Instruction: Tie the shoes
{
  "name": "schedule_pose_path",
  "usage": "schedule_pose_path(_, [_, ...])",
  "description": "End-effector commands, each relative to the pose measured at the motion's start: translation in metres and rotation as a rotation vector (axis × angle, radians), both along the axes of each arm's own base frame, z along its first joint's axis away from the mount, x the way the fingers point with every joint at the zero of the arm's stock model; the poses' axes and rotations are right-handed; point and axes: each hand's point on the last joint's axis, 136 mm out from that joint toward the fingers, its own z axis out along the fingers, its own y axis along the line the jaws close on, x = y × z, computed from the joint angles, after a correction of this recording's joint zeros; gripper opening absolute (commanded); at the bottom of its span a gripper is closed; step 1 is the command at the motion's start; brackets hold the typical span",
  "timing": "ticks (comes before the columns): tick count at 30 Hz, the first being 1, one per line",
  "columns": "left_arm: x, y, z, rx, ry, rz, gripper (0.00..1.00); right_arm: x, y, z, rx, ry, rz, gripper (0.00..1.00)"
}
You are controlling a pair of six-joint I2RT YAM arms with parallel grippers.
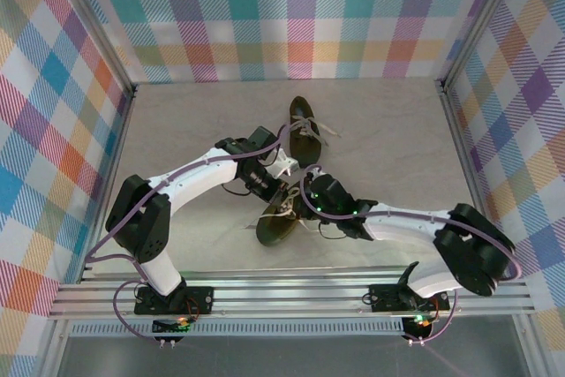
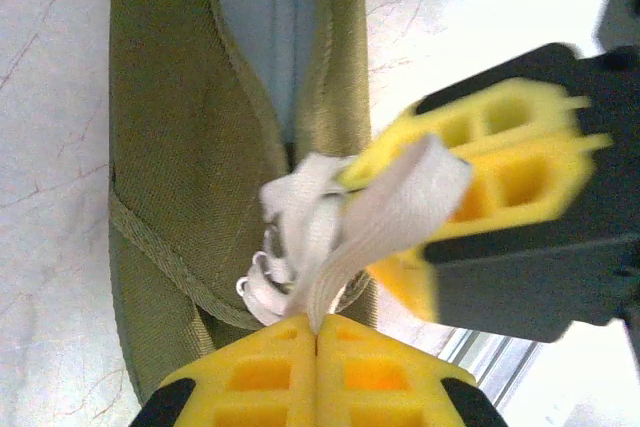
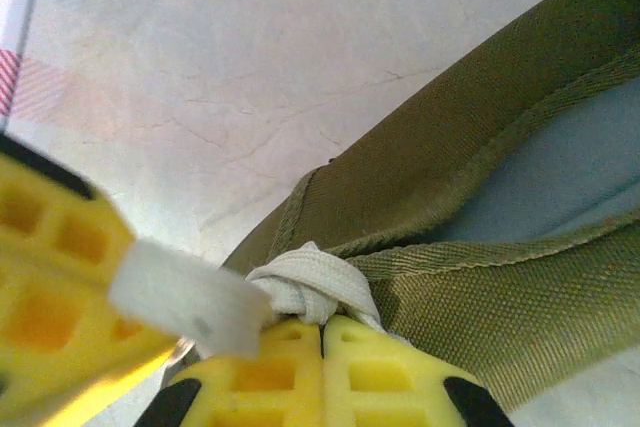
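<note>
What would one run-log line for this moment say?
stage: tying near shoe | left gripper: shut on lace | right gripper: shut on lace at knot | far shoe: apart, untouched

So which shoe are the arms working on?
The near shoe, lower in the overhead view: the left gripper and right gripper are both shut on its lace. The far shoe lies apart, in no gripper.
</note>
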Motion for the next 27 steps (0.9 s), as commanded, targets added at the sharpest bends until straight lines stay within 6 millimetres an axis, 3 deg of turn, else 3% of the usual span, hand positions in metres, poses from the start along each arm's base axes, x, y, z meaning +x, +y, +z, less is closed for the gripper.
schedule_pose_path(1, [0.005,0.006,0.001,0.006,-0.002,0.033,0.00,0.004,-0.004,0.019,0.029,-0.091,0.006,0.00])
schedule_pose_path(8, [0.010,0.011,-0.003,0.019,0.003,0.055,0.00,-0.005,-0.009,0.030,0.040,-0.150,0.053,0.00])
schedule_pose_path(17, [0.016,0.020,-0.006,0.043,0.004,0.098,0.00,-0.027,-0.004,0.042,0.028,-0.225,0.246,0.00])
schedule_pose_path(27, [0.020,0.027,-0.010,0.056,0.011,0.131,0.00,-0.025,-0.040,0.036,-0.037,-0.246,0.143,0.00])
